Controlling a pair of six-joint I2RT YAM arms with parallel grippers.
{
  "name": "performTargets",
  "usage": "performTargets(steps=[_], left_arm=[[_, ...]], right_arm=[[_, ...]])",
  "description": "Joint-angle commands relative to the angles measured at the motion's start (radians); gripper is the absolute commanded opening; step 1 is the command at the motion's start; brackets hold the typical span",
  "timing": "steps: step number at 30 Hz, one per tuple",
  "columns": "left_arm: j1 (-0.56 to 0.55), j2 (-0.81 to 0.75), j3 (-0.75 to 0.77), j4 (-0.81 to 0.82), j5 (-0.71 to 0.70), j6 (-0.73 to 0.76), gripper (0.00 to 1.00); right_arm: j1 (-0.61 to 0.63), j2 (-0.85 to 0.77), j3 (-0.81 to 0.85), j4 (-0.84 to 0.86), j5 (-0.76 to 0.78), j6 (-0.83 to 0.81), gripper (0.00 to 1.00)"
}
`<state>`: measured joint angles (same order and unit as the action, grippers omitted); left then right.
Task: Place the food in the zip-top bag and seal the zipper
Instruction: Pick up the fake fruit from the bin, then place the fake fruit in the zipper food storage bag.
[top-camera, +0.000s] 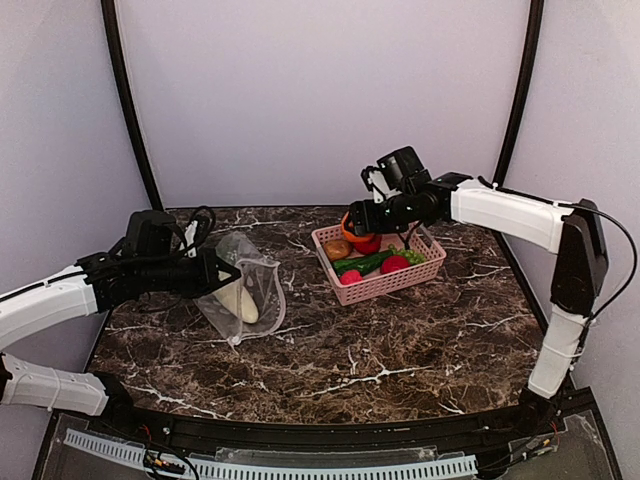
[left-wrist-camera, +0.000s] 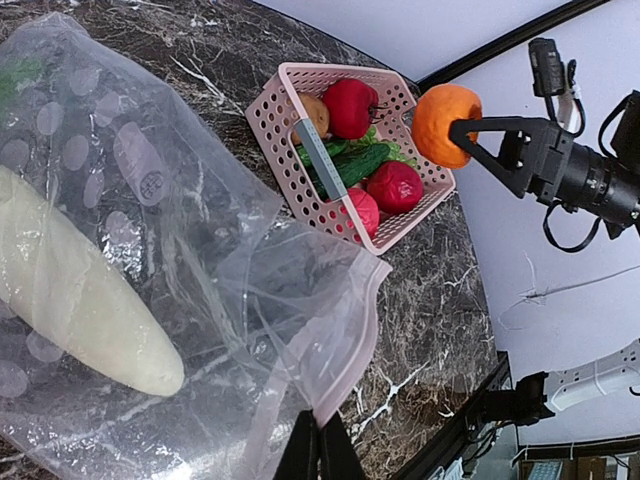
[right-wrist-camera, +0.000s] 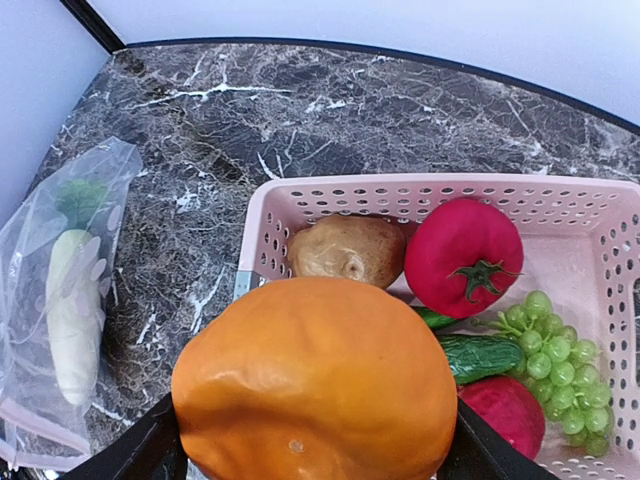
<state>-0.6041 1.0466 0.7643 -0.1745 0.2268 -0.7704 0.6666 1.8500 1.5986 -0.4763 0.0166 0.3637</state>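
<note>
Over the pink basket (top-camera: 381, 287), your right fingers (right-wrist-camera: 145, 455) grip the orange fruit (right-wrist-camera: 320, 385), spread wide around it, raised for transfer. Left fingers (left-wrist-camera: 305, 455) pinch the zip-top bag (left-wrist-camera: 200, 240) at its mouth edge, propping it open on the tabletop (top-camera: 400, 350); white vegetable (left-wrist-camera: 70, 290) already lies inside.

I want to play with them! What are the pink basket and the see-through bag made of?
The pink basket looks like hard, smooth plastic: stiff walls with moulded holes. The bag looks like thin, glossy plastic film: it crinkles, and the white vegetable shows through.
</note>
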Motion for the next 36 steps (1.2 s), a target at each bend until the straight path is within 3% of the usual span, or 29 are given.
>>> performTargets(steps=[1,10,17,23,36], left_arm=[[0.006,0.011,0.039,-0.006,0.049,0.025,0.01],[-0.048,0.037,0.054,0.028,0.060,0.011,0.01],[-0.127,0.088,0.096,0.062,0.028,0.000,0.01],[-0.164,0.105,0.108,0.089,0.022,-0.014,0.01],[-0.189,0.068,0.085,0.096,0.016,-0.041,0.01]], right_arm=[[0.005,-0.118,-0.092,0.023,-0.012,-0.015,0.75],[0.167,-0.347,-0.303,0.103,-0.124,-0.018,0.75],[0.334,-0.419,-0.421,0.218,-0.165,0.032,0.75],[0.403,-0.387,-0.465,0.292,-0.173,0.070,0.75],[0.462,-0.220,-0.371,0.303,-0.021,0.052,0.75]])
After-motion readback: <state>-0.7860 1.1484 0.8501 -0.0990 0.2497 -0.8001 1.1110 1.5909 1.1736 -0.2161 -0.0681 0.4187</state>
